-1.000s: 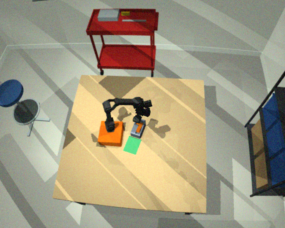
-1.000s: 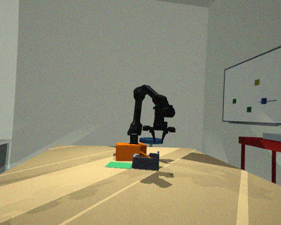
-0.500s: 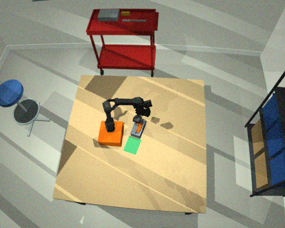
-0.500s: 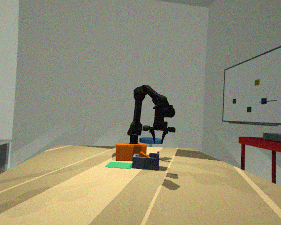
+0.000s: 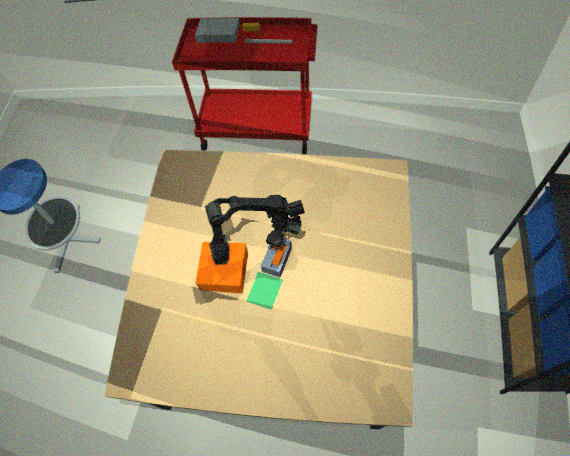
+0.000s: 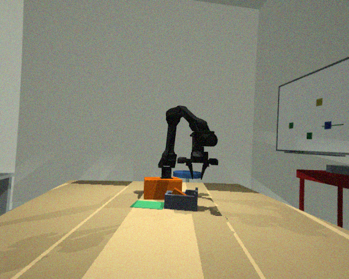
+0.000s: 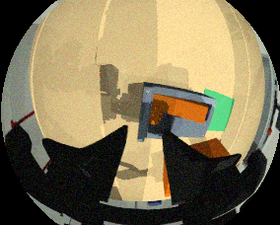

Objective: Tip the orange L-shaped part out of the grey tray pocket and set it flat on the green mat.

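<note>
Below centre in the exterior view, the part (image 5: 279,256) (image 6: 178,191) (image 7: 187,109) tilts in the tray (image 5: 272,270) (image 6: 180,202) (image 7: 143,118), probably light and stiff; pinch its seemingly raised left end. The end effector (image 5: 275,241) (image 6: 197,178) (image 7: 145,131) hovers, part-spread, empty.

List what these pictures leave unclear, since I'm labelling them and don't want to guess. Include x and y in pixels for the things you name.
- Far end of the grey tray (image 5: 270,267) (image 6: 180,202) (image 7: 179,92): top view; the arm covers it.
- Low end of the orange L-shaped part (image 5: 278,256) (image 6: 178,191) (image 7: 184,108): exterior view; hidden by the tray's wall.
- Whiteboard (image 6: 300,107): cut off by the exterior view's right edge.
- Yellow item (image 5: 251,27) on the red cart (image 5: 245,65): top view; too small and grainy to identify.
</note>
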{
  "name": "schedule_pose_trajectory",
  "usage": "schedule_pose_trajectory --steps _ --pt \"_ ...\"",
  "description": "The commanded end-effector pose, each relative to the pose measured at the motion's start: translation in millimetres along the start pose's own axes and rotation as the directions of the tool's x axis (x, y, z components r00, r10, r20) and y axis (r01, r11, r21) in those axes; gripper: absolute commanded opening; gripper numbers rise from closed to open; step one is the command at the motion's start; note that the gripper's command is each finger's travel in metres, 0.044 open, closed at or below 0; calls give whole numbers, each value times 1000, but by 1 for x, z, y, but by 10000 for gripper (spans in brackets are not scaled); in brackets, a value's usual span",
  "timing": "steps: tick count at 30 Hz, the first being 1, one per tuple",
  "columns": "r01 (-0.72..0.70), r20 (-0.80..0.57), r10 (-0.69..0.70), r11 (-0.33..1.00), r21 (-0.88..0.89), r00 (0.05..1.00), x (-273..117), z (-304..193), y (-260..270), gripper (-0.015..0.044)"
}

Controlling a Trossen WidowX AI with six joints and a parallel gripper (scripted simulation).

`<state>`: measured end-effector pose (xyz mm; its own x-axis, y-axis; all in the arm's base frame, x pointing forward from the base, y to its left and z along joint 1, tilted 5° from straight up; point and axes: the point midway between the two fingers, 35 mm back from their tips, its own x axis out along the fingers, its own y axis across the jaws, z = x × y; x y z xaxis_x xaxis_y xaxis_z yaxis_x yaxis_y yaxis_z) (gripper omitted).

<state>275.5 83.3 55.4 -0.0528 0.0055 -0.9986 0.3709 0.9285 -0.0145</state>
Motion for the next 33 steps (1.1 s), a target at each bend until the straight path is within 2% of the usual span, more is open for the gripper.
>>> schedule_pose_trajectory --steps 1,5,14,33 --pt "9 -7 -9 1000 -2 1000 36 0 -1 180" --pt "9 -4 -9 1000 -4 1000 64 -2 -3 180" --pt "9 -4 -9 1000 -4 1000 67 -2 -3 180" --pt "9 -4 -9 1000 -4 1000 98 -2 -3 180"
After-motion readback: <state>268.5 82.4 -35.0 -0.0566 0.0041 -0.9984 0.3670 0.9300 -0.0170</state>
